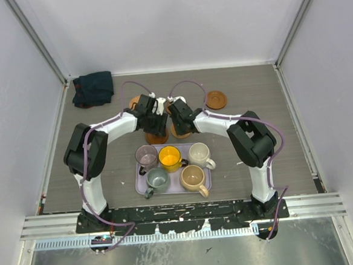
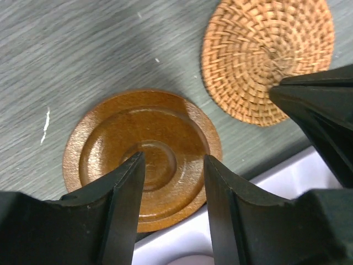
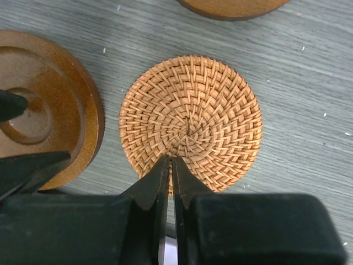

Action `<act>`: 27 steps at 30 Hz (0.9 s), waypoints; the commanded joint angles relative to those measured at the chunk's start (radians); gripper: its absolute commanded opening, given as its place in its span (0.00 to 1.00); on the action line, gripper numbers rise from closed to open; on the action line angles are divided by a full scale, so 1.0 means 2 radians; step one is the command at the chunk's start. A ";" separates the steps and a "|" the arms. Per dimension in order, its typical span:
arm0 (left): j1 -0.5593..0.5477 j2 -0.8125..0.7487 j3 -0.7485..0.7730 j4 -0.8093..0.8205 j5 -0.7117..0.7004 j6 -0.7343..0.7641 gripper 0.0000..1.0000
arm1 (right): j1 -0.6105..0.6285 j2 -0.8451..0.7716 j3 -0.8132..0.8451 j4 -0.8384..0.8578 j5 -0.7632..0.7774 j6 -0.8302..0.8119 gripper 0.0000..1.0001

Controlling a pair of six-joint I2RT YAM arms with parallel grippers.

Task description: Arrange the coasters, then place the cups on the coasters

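Five cups stand on the lavender tray (image 1: 139, 186): mauve (image 1: 146, 154), yellow (image 1: 169, 157), cream (image 1: 199, 154), grey-green (image 1: 157, 179) and tan (image 1: 192, 177). Just beyond the tray, a dark wooden rimmed coaster (image 2: 143, 143) lies flat beside a woven orange-brown coaster (image 3: 190, 116). My left gripper (image 2: 173, 160) hangs open over the wooden coaster, holding nothing. My right gripper (image 3: 171, 160) is shut, its tips over the woven coaster's near edge. Farther back lie another wooden coaster (image 1: 216, 98) and a partly hidden lighter coaster (image 1: 135, 101).
A dark crumpled cloth (image 1: 93, 88) lies at the back left corner. Both arms reach to the table's middle, their grippers (image 1: 158, 124) (image 1: 181, 123) close together. White walls enclose the table on three sides.
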State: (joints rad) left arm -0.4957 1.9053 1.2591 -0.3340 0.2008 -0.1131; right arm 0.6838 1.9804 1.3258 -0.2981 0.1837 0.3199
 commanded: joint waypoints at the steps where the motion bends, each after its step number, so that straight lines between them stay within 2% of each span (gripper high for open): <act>1: -0.001 0.024 0.026 -0.036 -0.043 -0.008 0.49 | 0.002 0.015 -0.002 -0.012 0.040 0.023 0.11; 9: 0.000 0.053 0.043 -0.067 -0.067 -0.017 0.52 | -0.025 0.017 -0.014 -0.063 0.105 0.051 0.10; 15: 0.008 0.052 0.042 -0.091 -0.097 -0.014 0.53 | -0.074 -0.010 -0.054 -0.069 0.103 0.064 0.09; 27: 0.075 0.031 0.012 -0.102 -0.076 -0.022 0.54 | -0.168 -0.040 -0.105 -0.078 0.106 0.074 0.06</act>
State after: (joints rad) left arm -0.4107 1.9568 1.3399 -0.4309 0.1020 -0.1497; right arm 0.4095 1.8858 1.1862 -0.3111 0.3576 0.4553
